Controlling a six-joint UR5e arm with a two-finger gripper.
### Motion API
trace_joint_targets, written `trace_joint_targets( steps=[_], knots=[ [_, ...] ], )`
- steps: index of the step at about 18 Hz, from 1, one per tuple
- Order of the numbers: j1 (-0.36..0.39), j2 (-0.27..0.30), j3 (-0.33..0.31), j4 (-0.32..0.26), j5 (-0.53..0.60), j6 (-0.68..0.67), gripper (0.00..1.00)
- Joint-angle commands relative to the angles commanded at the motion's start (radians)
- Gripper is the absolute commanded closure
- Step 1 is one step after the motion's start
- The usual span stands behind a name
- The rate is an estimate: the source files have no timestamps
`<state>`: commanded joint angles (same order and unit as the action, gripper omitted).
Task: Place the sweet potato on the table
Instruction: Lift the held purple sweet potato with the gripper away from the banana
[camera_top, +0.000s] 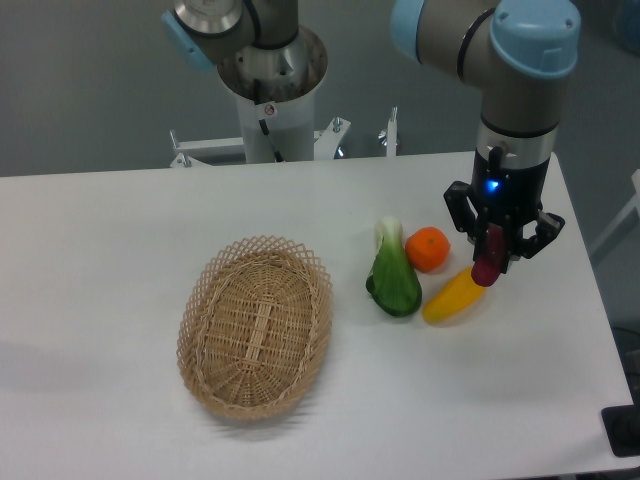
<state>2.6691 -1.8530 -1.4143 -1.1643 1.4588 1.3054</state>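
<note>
1. Sweet potato (489, 257) held upright between the fingers of the claw (497, 262), above the table (100, 260).
2. Yellow vegetable (452, 296) just below-left; orange fruit (428, 248) left; wicker basket (256, 325) far left.

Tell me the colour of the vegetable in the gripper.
Dark reddish-purple: the sweet potato in the gripper, seen in the fixed camera view.

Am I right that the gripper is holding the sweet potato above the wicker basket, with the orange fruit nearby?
Not quite. The camera view shows the gripper holding the sweet potato above the yellow vegetable, right of the orange fruit; the wicker basket sits far off.
</note>
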Motion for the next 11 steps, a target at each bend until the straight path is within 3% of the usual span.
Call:
trace_joint_targets(
  steps=[11],
  knots=[
    [-0.012, -0.011, -0.003, 0.005, 0.006, -0.034, 0.67]
  ],
)
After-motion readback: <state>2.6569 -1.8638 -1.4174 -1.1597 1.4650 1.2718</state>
